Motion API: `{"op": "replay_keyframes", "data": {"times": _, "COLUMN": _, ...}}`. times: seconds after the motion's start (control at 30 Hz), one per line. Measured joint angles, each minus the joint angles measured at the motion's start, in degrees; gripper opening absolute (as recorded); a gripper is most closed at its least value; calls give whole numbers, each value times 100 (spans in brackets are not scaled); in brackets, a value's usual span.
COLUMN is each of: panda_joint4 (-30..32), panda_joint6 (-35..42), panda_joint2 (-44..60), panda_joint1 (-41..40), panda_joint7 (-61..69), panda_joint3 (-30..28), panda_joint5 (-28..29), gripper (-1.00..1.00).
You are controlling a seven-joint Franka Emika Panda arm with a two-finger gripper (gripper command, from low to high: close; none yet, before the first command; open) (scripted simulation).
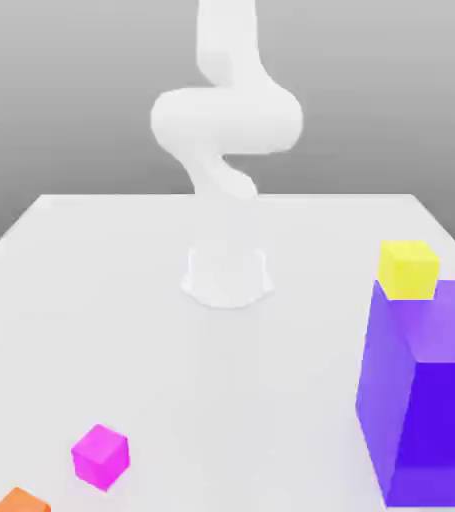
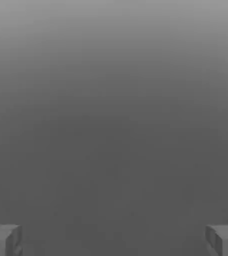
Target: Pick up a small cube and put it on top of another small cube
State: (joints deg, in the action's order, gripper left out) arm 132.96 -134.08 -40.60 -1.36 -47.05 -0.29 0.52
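Observation:
The small magenta-pink cube lies on the white table near the front, toward the exterior view's left. The small yellow cube is at the exterior view's right and appears to rest on the far corner of the big purple block's top. In the hand view my gripper is open: its two grey fingertips stand far apart with nothing between them, in front of a plain grey background. The white arm rises from its base and bends upward, well away from both cubes.
A large purple block takes up the front of the exterior view's right. A small orange cube lies at the front edge, just left of the magenta one. The arm's round base stands on the table.

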Motion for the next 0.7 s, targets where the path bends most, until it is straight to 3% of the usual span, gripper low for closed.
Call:
{"op": "replay_keyframes", "data": {"times": 0.43, "panda_joint4": 614, "panda_joint6": -1204, "panda_joint2": 2734, "panda_joint1": -598, "panda_joint7": -550, "panda_joint3": -339, "panda_joint5": 154, "gripper": 0}}
{"op": "replay_keyframes", "data": {"times": 0.7, "panda_joint4": 988, "panda_joint6": -1937, "panda_joint2": 4400, "panda_joint1": -987, "panda_joint7": -641, "panda_joint3": -561, "panda_joint5": -91, "gripper": 0}}
